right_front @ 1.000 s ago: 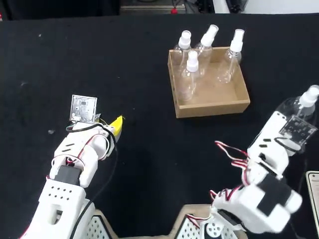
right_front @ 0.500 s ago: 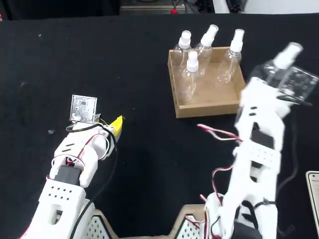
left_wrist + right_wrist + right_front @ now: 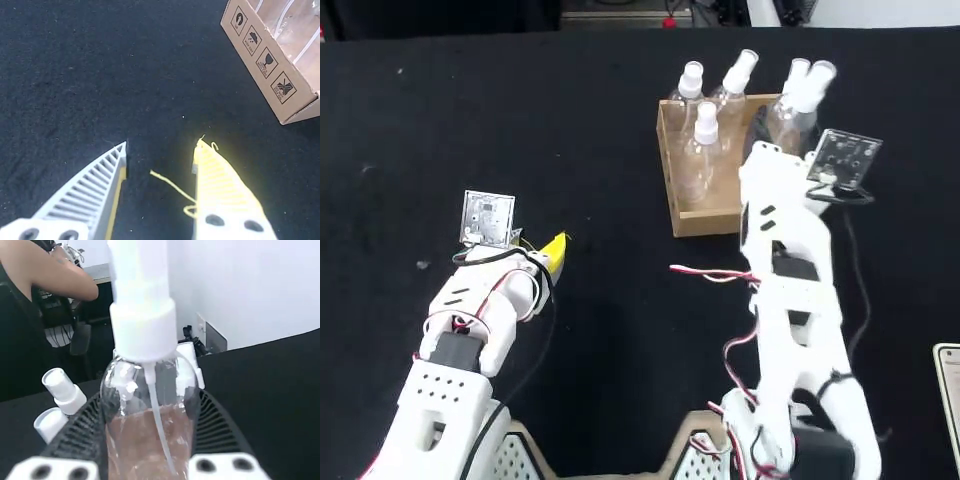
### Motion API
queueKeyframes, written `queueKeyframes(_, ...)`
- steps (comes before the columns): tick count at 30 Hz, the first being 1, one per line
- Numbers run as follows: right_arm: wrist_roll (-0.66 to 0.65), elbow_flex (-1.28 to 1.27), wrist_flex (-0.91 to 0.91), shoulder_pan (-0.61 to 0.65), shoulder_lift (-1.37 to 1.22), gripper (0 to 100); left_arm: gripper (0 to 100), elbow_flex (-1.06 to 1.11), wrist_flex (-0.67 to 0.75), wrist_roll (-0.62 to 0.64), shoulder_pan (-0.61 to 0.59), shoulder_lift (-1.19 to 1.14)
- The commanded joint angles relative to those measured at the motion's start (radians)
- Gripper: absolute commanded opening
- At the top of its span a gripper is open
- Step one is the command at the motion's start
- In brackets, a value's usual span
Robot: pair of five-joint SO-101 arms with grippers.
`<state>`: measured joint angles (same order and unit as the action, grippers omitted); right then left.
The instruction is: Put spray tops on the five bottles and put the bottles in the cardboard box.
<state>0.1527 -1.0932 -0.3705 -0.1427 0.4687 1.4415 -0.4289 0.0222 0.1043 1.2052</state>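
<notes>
The right claw (image 3: 150, 395) is closed around a clear bottle (image 3: 145, 435), one ribbed finger (image 3: 82, 432) pressed to each side of its body. The white spray top (image 3: 142, 305) is on the bottle's neck and rises well clear of the fingertips, with the thin dip tube running down inside the bottle. From the high view this held bottle (image 3: 817, 84) hangs over the far right corner of the cardboard box (image 3: 698, 216), its top just beside the top of the box's rear right bottle (image 3: 796, 72). The arm covers most of the bottle's body and the right part of the box there, so I cannot tell whether the bottle's base touches the box floor.

Three more capped bottles stand in the box: one at the rear left (image 3: 690, 80), one leaning at the rear middle (image 3: 740, 70), and one near the left wall (image 3: 705, 122). Two of their white tops (image 3: 62, 386) show to the left of the held bottle in the right wrist view.

The left claw (image 3: 161, 146) is about half open with nothing between its fingers, over bare black worktop (image 3: 75, 60). It sits well apart from the box, whose printed side wall (image 3: 265, 62) shows farther off. On the high view the left claw (image 3: 548, 252) lies at the near left of the worktop (image 3: 570, 110).
</notes>
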Motion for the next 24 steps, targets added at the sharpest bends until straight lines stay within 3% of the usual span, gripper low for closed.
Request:
queueKeyframes(1, 0.005, 0.004, -0.101, 0.012, -0.041, 7.0, 21, -0.012, 0.021, 0.006, -0.007, 0.017)
queueKeyframes(9, 0.005, 0.012, -0.132, 0.008, -0.143, 7.0, 21, -0.012, 0.023, 0.006, -0.008, 0.017)
queueKeyframes(24, 0.003, 0.004, -0.462, 0.0, -0.39, 6.7, 21, -0.012, 0.023, 0.006, -0.007, 0.017)
